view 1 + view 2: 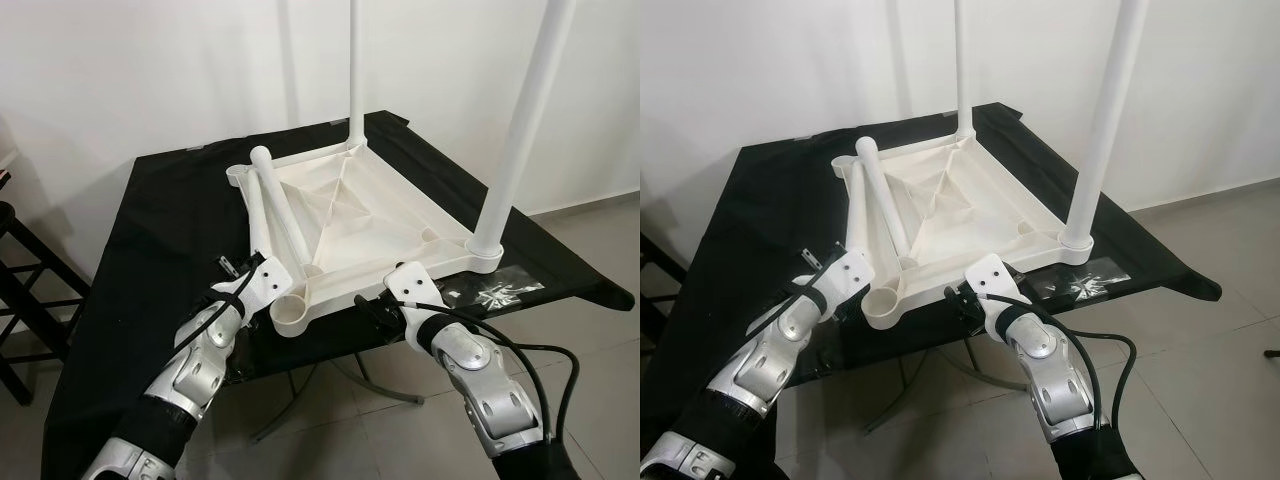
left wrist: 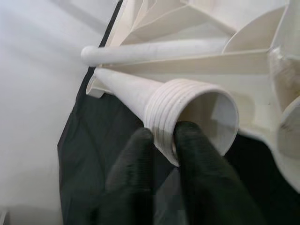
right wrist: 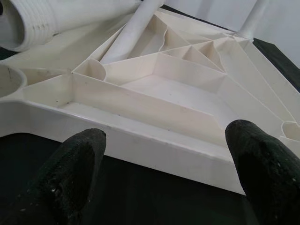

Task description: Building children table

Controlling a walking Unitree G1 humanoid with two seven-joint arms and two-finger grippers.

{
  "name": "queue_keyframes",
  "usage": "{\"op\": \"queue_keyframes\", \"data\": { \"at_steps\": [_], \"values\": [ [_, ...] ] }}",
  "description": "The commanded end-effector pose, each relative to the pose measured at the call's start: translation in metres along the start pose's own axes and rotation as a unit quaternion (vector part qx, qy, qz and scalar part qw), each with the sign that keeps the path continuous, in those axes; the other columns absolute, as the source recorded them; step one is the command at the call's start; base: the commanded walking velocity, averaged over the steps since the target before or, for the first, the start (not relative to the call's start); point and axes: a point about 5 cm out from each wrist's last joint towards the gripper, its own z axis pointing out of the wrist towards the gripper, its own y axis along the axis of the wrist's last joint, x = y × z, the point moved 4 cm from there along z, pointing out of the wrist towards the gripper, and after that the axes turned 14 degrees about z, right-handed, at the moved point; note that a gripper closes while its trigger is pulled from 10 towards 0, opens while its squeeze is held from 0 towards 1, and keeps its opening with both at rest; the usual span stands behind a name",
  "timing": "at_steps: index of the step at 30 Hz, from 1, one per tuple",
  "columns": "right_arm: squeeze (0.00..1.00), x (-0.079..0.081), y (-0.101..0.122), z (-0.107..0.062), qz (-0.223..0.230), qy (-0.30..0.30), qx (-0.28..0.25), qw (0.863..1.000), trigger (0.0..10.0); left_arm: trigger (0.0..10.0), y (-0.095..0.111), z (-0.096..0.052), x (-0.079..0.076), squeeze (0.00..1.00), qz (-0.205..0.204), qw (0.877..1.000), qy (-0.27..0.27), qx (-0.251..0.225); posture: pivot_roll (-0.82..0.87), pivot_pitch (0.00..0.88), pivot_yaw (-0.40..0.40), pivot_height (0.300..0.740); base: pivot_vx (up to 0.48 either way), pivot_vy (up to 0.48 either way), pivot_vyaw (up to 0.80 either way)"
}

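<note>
White tabletop (image 1: 345, 215) lies upside down on the black cloth (image 1: 150, 230), ribbed underside facing up. Two legs already stand upright in their sockets: one at the far corner (image 1: 354, 70), one at the right corner (image 1: 520, 130), long axes vertical. Two loose legs lie across the underside; the front one (image 1: 262, 215) runs from the far-left corner toward the robot, threaded open end nearest the left pincer. The second loose leg (image 1: 290, 220) lies just beside it, angled slightly.

Left pincer (image 2: 161, 145) is narrow, fingers (image 2: 136, 159) pinching the wall of the threaded end: one finger outside, one inside the opening. Empty socket (image 1: 292, 312) at the near corner sits just right of that pincer.

Right pincer (image 3: 164, 154) is wide, holding nothing, its two fingertips straddling the tabletop's near edge; contact with the edge can't be told.

Head views give the standing legs and overall layout. Left wrist view gives the grip on the threads up close. Right wrist view gives the rib pattern and the spread of its fingers.
</note>
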Motion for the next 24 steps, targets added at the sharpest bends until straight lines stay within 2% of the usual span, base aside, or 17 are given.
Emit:
{"op": "queue_keyframes", "data": {
  "at_steps": [1, 4, 5, 6, 7, 14, 19, 24],
  "values": [
    [0.00, 0.006, 0.002, 0.002, -0.002, 0.006, 0.001, 1.000, 10.0, 10.0, 0.001, 0.001, 0.003, 1.00, 0.004, 1.000, 0.013, -0.006, -0.09, 0.000, 0.076, 0.740, 0.000, 0.000, 0.00],
    [0.00, 0.006, 0.002, 0.001, -0.002, 0.006, 0.000, 1.000, 10.0, 10.0, 0.007, 0.002, 0.010, 1.00, 0.023, 0.999, 0.036, -0.020, -0.09, 0.000, 0.074, 0.740, 0.000, 0.000, 0.00],
    [0.00, 0.006, 0.002, 0.001, -0.001, 0.007, 0.000, 1.000, 10.0, 10.0, 0.009, 0.002, 0.011, 0.20, 0.027, 0.999, 0.041, -0.024, -0.09, 0.000, 0.074, 0.740, 0.000, 0.000, 0.00],
    [0.00, 0.006, 0.002, 0.001, -0.001, 0.007, 0.000, 1.000, 10.0, 10.0, 0.009, 0.002, 0.011, 0.20, 0.027, 0.999, 0.041, -0.024, -0.09, 0.000, 0.074, 0.740, 0.000, 0.000, 0.00],
    [0.00, 0.006, 0.002, 0.001, -0.001, 0.007, 0.000, 1.000, 10.0, 10.0, 0.011, 0.003, 0.013, 0.00, 0.034, 0.998, 0.045, -0.026, -0.09, 0.000, 0.074, 0.740, 0.000, 0.000, 0.00],
    [0.00, 0.006, 0.002, 0.001, -0.001, 0.007, 0.000, 1.000, 10.0, 10.0, 0.013, 0.007, 0.012, 0.00, 0.062, 0.997, 0.048, -0.026, -0.09, 0.000, 0.074, 0.740, 0.000, 0.000, 0.00],
    [0.00, 0.006, 0.003, 0.001, -0.001, 0.005, -0.001, 1.000, 10.0, 10.0, 0.012, 0.012, 0.003, 0.00, 0.101, 0.994, 0.033, -0.028, -0.09, 0.000, 0.076, 0.740, 0.000, 0.000, 0.00],
    [0.00, 0.005, 0.003, 0.001, 0.000, 0.004, -0.002, 1.000, 10.0, 10.0, 0.009, 0.014, -0.001, 0.00, 0.113, 0.993, 0.026, -0.024, -0.09, 0.000, 0.077, 0.740, 0.000, 0.000, 0.00]
  ]
}}
